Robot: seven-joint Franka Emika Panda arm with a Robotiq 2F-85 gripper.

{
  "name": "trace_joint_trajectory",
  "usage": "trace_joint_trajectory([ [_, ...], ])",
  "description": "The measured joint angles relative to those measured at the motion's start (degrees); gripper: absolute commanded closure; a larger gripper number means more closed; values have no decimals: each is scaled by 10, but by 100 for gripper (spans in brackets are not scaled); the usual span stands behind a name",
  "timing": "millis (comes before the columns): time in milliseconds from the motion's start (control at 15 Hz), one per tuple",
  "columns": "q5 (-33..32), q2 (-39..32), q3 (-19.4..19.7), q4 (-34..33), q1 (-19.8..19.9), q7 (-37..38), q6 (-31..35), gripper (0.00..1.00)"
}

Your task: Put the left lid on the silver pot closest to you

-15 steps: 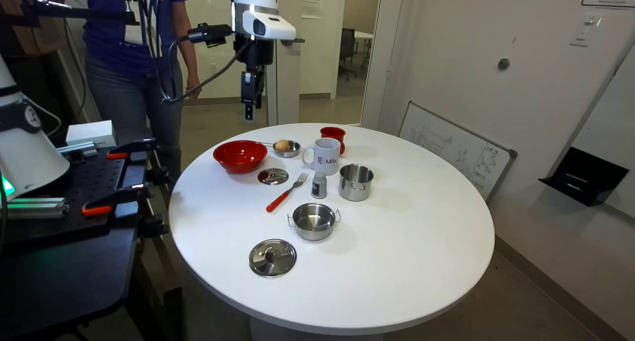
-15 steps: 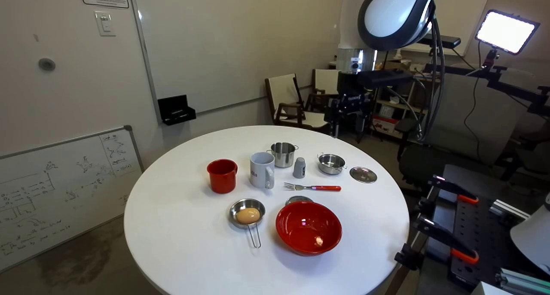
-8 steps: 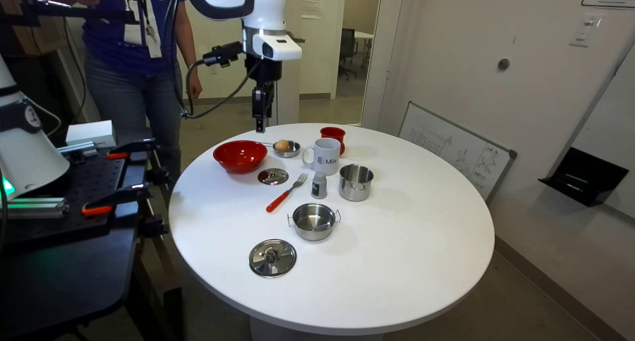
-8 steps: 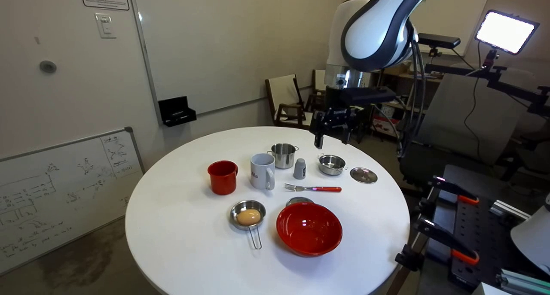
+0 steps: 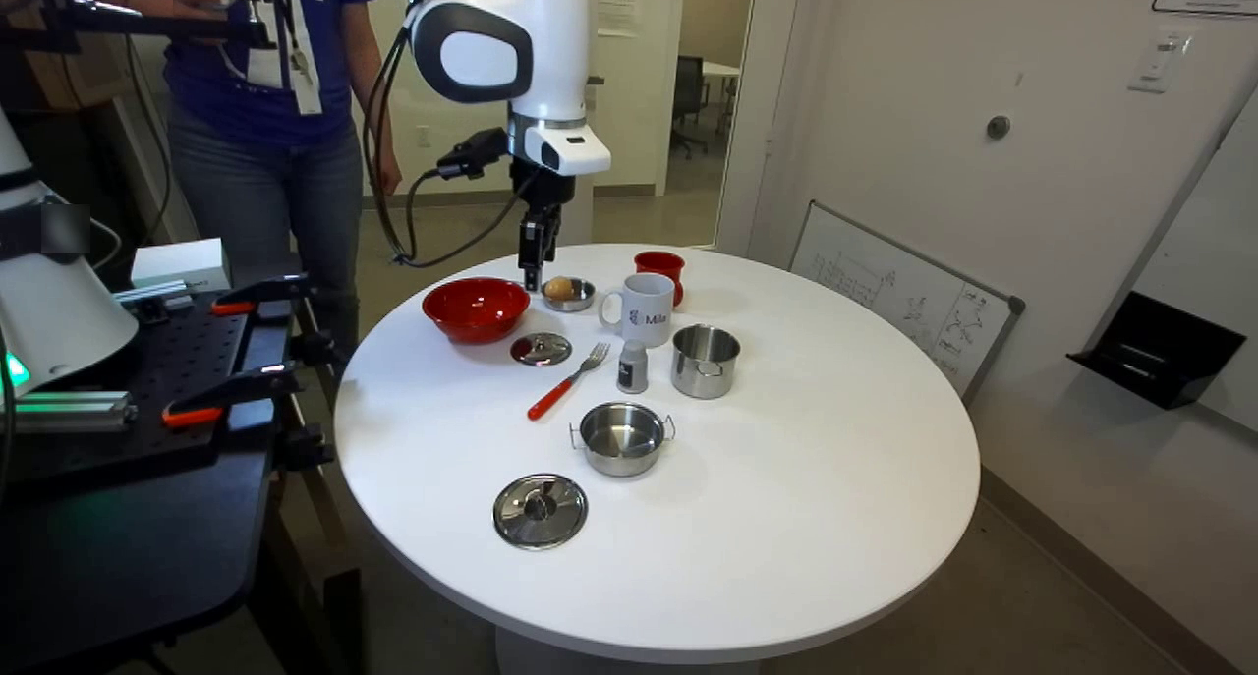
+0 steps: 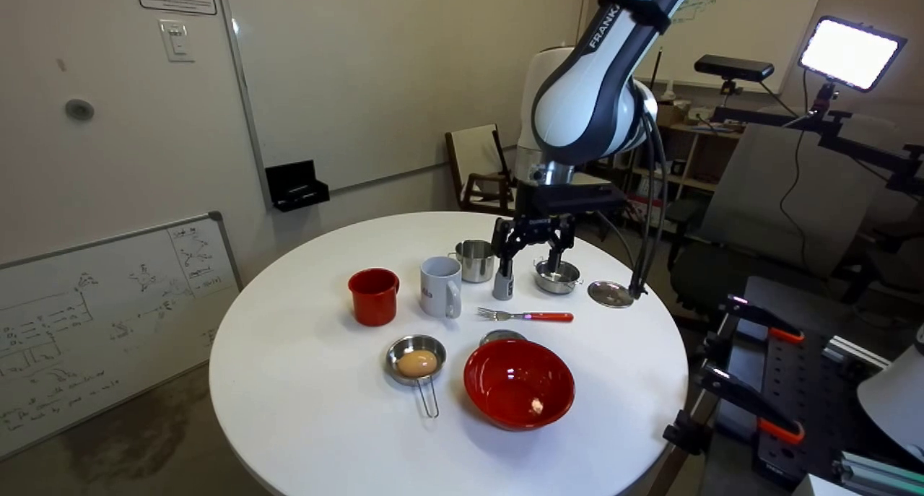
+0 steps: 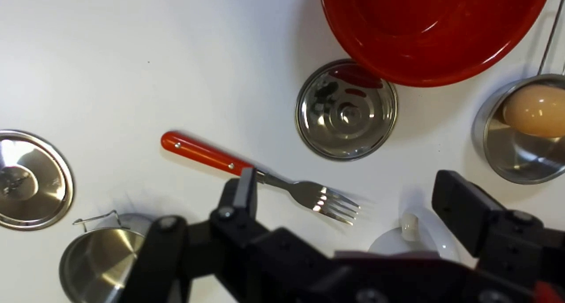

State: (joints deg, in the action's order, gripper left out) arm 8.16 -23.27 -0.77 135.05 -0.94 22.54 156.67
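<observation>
The left lid (image 5: pixel 541 349), small, round and silver, lies on the table against the red bowl. In an exterior view the left lid (image 6: pixel 502 335) is partly behind the bowl; the bowl's rim overlaps it in the wrist view (image 7: pixel 347 111). The shallow silver pot (image 5: pixel 622 464) with wire handles stands uncovered; it is partly hidden by a finger in the wrist view (image 7: pixel 70 267). The deeper silver pot (image 5: pixel 705 380) is also uncovered. My gripper (image 7: pixel 345 186) is open and empty, pointing down above the table, with the lid ahead of the fingertips in the wrist view.
The red bowl (image 5: pixel 477 313) touches or overhangs the lid. A fork (image 7: pixel 207 154), white mug (image 5: pixel 647 311), grey shaker (image 5: pixel 633 368), red mug (image 5: pixel 660 262) and small pan with an egg (image 5: pixel 568 304) stand close by. The larger lid (image 5: pixel 541 518) lies near the shallow pot.
My gripper has come down and over the table, moving right in one exterior view and left in the other. It has stayed open. The objects on the table have not moved.
</observation>
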Motion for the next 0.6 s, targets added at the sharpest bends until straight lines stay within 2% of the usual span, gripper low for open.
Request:
trace_joint_trajectory([
  [333, 25, -72, 10, -46, -18, 41, 22, 0],
  [600, 62, -124, 6, -78, -20, 44, 22, 0],
])
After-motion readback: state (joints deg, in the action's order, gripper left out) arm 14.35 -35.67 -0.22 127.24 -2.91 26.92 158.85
